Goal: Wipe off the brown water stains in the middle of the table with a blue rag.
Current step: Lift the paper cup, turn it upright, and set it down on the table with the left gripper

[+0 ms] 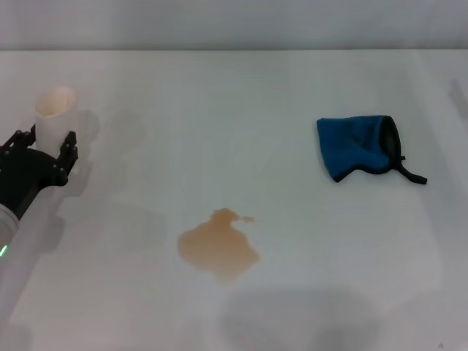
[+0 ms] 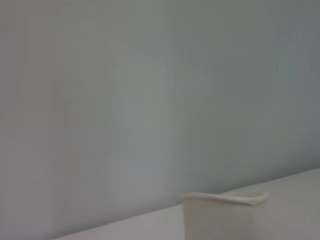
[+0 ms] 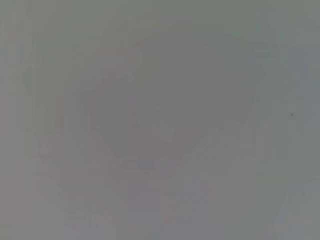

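Note:
The brown water stains [image 1: 219,245] lie as one tan blotch on the white table [image 1: 219,102], near its middle front, with a small droplet trailing off one side. Far to the right and further back, the blue rag [image 1: 355,146] sits crumpled, its black loop strap trailing to the right. Nothing touches the rag or the stains. At the far left, my left gripper [image 1: 45,146] has its black fingers on either side of a white paper cup [image 1: 55,113], whose rim [image 2: 225,199] looks pinched in the left wrist view. My right gripper is out of view.
The cup stands upright near the table's left edge. A plain grey wall runs behind the table's far edge. The right wrist view shows only a featureless grey surface.

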`<state>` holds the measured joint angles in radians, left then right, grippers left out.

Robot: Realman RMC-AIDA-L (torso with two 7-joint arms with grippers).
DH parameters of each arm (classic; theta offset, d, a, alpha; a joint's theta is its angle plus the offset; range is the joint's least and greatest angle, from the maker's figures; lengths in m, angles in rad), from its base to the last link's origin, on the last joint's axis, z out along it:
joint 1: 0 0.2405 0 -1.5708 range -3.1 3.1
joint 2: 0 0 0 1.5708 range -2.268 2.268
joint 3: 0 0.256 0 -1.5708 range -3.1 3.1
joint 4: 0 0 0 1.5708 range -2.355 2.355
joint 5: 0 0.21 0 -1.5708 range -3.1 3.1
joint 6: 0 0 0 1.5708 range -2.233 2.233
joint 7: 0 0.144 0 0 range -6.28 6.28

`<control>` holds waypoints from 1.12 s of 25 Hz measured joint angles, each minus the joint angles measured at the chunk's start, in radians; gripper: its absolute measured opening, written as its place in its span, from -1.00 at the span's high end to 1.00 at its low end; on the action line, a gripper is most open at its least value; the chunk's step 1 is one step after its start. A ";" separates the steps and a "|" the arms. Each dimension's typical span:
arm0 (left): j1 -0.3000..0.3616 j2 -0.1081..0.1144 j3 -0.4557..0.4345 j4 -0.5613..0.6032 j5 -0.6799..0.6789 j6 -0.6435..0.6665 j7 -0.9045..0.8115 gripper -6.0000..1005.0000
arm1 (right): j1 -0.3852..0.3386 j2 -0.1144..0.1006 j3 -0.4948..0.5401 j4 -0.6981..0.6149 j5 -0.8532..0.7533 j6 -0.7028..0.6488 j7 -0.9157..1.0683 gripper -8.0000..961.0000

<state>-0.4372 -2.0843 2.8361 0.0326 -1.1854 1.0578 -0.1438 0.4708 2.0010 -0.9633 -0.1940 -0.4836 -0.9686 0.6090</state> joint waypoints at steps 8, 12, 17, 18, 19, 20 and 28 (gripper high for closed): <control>-0.008 -0.001 -0.006 0.029 0.000 -0.057 0.002 -0.06 | -0.002 0.003 0.000 -0.003 0.000 0.002 0.000 -0.72; -0.005 -0.003 -0.006 0.041 0.000 -0.064 0.004 -0.07 | -0.003 0.005 0.000 -0.003 0.001 0.002 0.000 -0.72; 0.005 -0.003 -0.006 0.066 -0.002 -0.064 0.070 -0.07 | -0.003 0.007 0.000 -0.002 0.000 0.002 0.000 -0.72; 0.006 -0.003 -0.006 0.068 -0.003 -0.064 0.074 -0.07 | -0.003 0.007 0.000 -0.002 0.001 0.002 0.000 -0.72; 0.008 -0.003 -0.006 0.071 -0.004 -0.063 0.078 -0.08 | -0.003 0.007 0.000 -0.002 0.001 0.002 0.000 -0.72; 0.010 -0.002 -0.006 0.074 -0.005 -0.063 0.078 -0.08 | -0.003 0.008 0.000 -0.002 0.001 0.002 0.000 -0.72; 0.027 -0.002 -0.006 0.081 -0.011 -0.052 0.078 -0.32 | -0.003 0.009 0.000 -0.002 0.001 0.002 0.000 -0.72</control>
<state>-0.4106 -2.0861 2.8302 0.1136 -1.1966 1.0057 -0.0655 0.4678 2.0096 -0.9633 -0.1963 -0.4821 -0.9663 0.6090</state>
